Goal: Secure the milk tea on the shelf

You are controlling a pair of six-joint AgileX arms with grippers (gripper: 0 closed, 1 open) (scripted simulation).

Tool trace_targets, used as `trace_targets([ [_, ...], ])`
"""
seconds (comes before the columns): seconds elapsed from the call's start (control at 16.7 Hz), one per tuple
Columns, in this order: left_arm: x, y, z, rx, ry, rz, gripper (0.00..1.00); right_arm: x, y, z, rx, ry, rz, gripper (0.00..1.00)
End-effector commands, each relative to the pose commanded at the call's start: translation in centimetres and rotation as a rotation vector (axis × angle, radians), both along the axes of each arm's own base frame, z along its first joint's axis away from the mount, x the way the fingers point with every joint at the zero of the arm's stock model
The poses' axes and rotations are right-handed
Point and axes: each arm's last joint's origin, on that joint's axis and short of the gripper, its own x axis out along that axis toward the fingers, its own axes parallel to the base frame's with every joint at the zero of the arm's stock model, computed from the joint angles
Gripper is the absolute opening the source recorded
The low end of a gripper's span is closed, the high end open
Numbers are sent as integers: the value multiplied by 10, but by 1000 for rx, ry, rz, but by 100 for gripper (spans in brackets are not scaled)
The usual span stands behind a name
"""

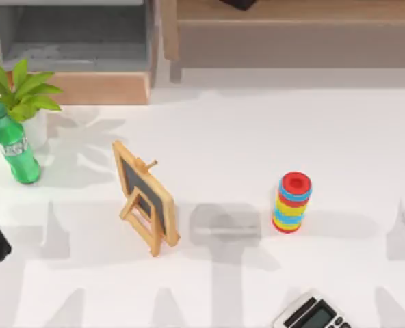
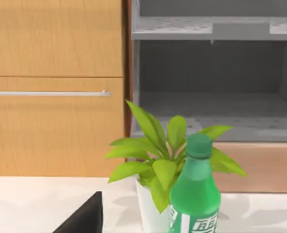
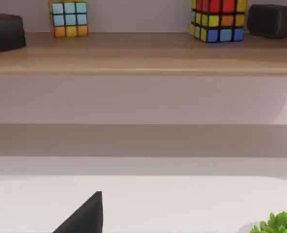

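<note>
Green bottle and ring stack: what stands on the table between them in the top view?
Between the green bottle and the ring stack, the top view shows a small wooden easel chalkboard on the white table.

Green bottle [image 1: 14, 152] and plant [image 1: 19, 92] front the open shelf [image 1: 72, 41]

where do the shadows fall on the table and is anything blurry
Top view: soft grey shadows lie on the table right of the small chalkboard easel and ring stack, leafy ones beside the potted plant. Left wrist view: plant and green bottle look sharp; faint shadows behind them.
</note>
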Motion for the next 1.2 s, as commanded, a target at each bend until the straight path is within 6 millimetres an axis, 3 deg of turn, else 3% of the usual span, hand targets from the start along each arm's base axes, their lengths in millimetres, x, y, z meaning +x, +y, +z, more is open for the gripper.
trace_targets([
  [0.36,0,0,0,0,0,0,100,5,-3,12,3,-28,7,100],
  [0.66,0,0,0,0,0,0,100,32,-20,37,-6,-55,5,100],
  [0.96,0,0,0,0,0,0,100,81,-64,41,-28,-44,-21,100],
  [1.2,0,0,0,0,0,0,100,113,-118,15,-40,-28,-44,100],
])
